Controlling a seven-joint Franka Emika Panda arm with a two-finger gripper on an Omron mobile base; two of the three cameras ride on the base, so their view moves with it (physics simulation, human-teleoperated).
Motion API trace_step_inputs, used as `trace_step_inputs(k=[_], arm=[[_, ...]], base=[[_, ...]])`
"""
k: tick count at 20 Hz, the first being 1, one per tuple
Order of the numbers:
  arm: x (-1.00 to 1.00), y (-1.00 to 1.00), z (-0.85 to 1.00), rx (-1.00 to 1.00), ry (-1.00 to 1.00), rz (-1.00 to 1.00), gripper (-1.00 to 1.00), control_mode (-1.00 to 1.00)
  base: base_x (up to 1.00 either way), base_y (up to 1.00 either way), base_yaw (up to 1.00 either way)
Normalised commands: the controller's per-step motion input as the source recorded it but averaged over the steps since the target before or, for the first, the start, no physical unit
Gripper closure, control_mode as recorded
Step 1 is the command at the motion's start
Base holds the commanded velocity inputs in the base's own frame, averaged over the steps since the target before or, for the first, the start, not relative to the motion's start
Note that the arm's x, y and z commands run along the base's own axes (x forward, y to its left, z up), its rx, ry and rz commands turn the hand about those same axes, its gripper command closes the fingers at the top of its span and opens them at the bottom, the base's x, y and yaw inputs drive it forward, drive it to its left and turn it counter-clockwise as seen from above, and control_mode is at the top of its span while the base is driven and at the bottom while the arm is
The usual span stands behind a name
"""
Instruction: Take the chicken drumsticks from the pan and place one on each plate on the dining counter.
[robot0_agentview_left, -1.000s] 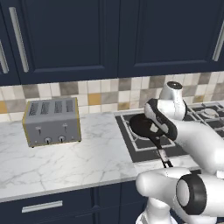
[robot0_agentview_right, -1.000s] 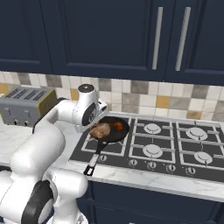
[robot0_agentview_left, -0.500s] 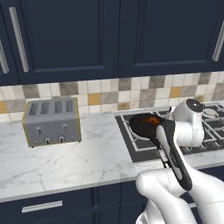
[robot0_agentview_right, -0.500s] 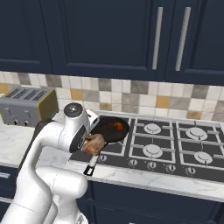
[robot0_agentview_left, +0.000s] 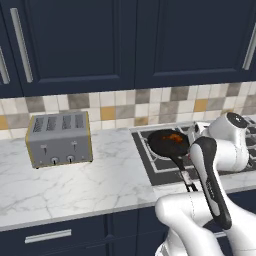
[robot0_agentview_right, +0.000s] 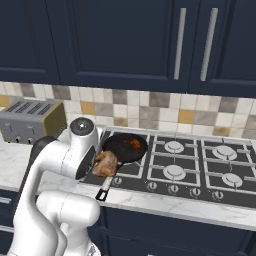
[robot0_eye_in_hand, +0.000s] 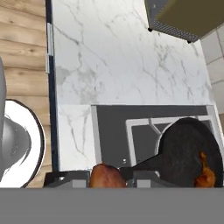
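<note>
Right base view: the gripper (robot0_agentview_right: 106, 165) hangs above the front left burner of the stove (robot0_agentview_right: 200, 170), pinching one chicken drumstick (robot0_agentview_right: 105, 164), which is lifted clear of the pan (robot0_agentview_right: 125, 147). The pan sits on the rear left burner, at 1 o'clock from the gripper, with its thin handle running toward 7 o'clock. A second drumstick (robot0_agentview_right: 135, 144) lies inside the pan near its far edge. A toaster (robot0_agentview_right: 31, 120) stands on the marble worktop (robot0_agentview_right: 15, 160) at 10 o'clock from the gripper, well apart.

Left base view: the pan (robot0_agentview_left: 168, 142) holds the remaining drumstick (robot0_agentview_left: 174, 137); the toaster (robot0_agentview_left: 59, 138) stands at 9 o'clock from it.

Hand view: the held drumstick (robot0_eye_in_hand: 105, 176) shows between the fingertips (robot0_eye_in_hand: 65, 178); the pan (robot0_eye_in_hand: 188, 151) lies at 3 o'clock, with the other drumstick (robot0_eye_in_hand: 205, 173) at its edge.
</note>
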Motion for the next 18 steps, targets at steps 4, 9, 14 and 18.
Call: trace_step_inputs(k=[4, 9, 14, 18], arm=[[-0.02, 0.04, 0.01, -0.05, 0.00, 0.00, 1.00, -1.00], [0.00, 0.00, 0.00, 0.00, 0.00, 0.00, 1.00, -1.00], [-0.16, 0.00, -0.01, 0.00, 0.00, 0.00, 1.00, -1.00], [0.00, 0.00, 0.00, 0.00, 0.00, 0.00, 1.00, 1.00]], base=[[0.00, 0.00, 0.00], [0.00, 0.00, 0.00], [0.00, 0.00, 0.00], [-0.79, 0.00, 0.00]])
